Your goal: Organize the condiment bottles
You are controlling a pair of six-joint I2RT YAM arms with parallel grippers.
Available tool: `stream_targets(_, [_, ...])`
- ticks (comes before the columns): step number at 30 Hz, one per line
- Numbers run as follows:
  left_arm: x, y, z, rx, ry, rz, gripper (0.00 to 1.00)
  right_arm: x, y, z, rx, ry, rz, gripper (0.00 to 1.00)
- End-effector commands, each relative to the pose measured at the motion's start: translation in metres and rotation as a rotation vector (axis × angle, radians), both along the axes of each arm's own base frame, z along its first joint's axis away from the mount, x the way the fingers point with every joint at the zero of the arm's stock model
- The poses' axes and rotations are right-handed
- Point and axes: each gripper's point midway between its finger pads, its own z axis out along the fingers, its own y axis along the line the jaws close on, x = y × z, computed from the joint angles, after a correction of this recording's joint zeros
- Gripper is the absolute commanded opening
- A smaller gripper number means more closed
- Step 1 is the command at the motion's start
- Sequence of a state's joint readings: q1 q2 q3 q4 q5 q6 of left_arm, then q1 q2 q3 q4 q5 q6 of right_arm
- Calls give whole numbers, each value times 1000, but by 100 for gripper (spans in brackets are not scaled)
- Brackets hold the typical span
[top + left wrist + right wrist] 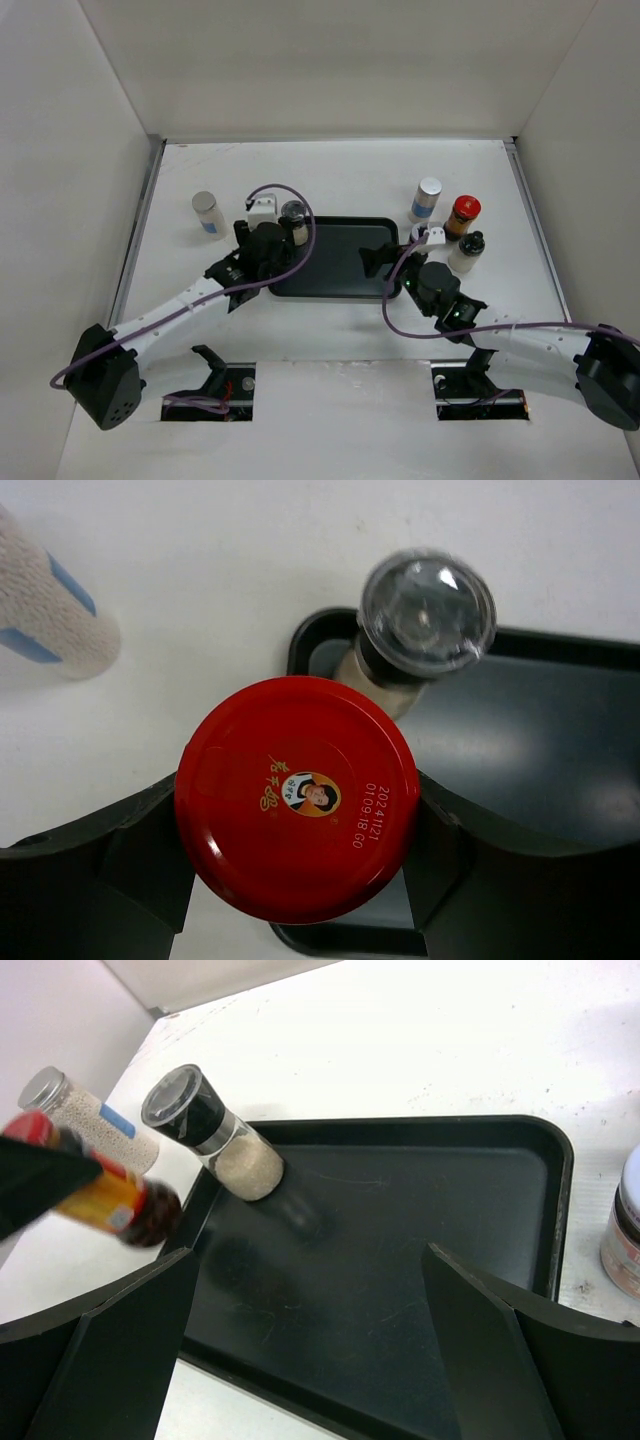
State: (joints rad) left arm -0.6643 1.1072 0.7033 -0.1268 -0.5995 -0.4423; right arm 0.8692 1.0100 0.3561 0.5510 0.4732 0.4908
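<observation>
jar with a red lid (pixel 297 798) is clamped between the two fingers of the left hand (pixel 297 845), its printed lid facing the left wrist camera. the jar is over the left rim of the black tray (pixel 338 258), partly above the tray floor and partly above the white bench (pixel 340 175). whether its base touches anything cannot be told, and in the right wrist view its dark, orange-labelled body looks blurred. just beyond it, a grinder (pixel 427 610) with a black collar, a clear cap and pale contents stands upright in the tray's far left corner, close to the held jar but apart from it. off the tray to the left, a white shaker (pixel 207 213) with a silver cap and a blue label stands alone on the bench. the right hand (pixel 305 1330) is released, its fingers spread wide over the right part of the tray with nothing between them. past the tray's right rim stands a cluster of four. a silver-capped jar (pixel 622 1220) is just beside the rim. a white cylinder (pixel 425 198) with a blue label is farthest back. a second red-lidded jar (pixel 463 215) is beside that. a black-capped bottle (pixel 467 250) is nearest the right arm. all four stand upright on the bench, near one another.
</observation>
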Motion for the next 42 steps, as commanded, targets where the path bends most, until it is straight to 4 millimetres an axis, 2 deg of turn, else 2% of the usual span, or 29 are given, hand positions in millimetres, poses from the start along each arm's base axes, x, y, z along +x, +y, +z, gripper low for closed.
stream_targets(1, [-3, -20, 37, -103, -122, -15, 38, 3, -1, 13, 52, -32, -12, 100])
stream_targets(4, [-7, -45, 27, -126, -122, -67, 38, 4, 0, 14, 52, -36, -14, 100])
stream_targets(6, [-7, -56, 19, -130, -114, -96, 38, 5, 0, 11, 46, -27, -13, 95])
stream_targets(9, [-9, -69, 4, -127, -95, -128, 39, 4, 2, 11, 38, -24, -2, 64])
stream_targets(13, [-9, -73, -12, -114, -66, -132, 39, 3, 0, 13, 52, -27, -4, 24])
stream_targets(15, [-11, -72, -19, -102, -56, -130, 40, 2, -1, 16, 64, -32, -4, 13])
stream_targets(17, [-11, -71, -22, -101, -53, -126, 45, 2, -2, 20, 75, -44, -11, 8])
stream_targets(19, [-11, -69, -22, -97, -49, -119, 56, 2, 0, 22, 85, -50, -2, 7])
stream_targets(22, [-11, -64, -9, -111, -80, -102, 83, -7, 13, 29, 84, -73, 45, 8])
stream_targets(25, [-7, -54, 13, -141, -132, -74, 92, -14, 22, 36, 78, -111, 80, 9])
stream_targets(27, [-2, -43, 31, -165, -172, -44, 95, -20, 29, 37, 75, -114, 115, 9])
stream_targets(30, [9, -19, 58, -206, -229, 28, 95, -17, 27, 31, 53, -94, 102, 11])
stream_targets(33, [26, 23, 75, -190, -255, 155, 96, -11, 18, 23, 49, -66, 72, 16])
stream_targets(38, [55, 101, 87, -167, -273, 366, 97, -9, 21, 21, 40, -56, 80, 26])
stream_targets(42, [72, 132, 78, -146, -232, 434, 96, -9, 22, 19, 37, -46, 81, 35])
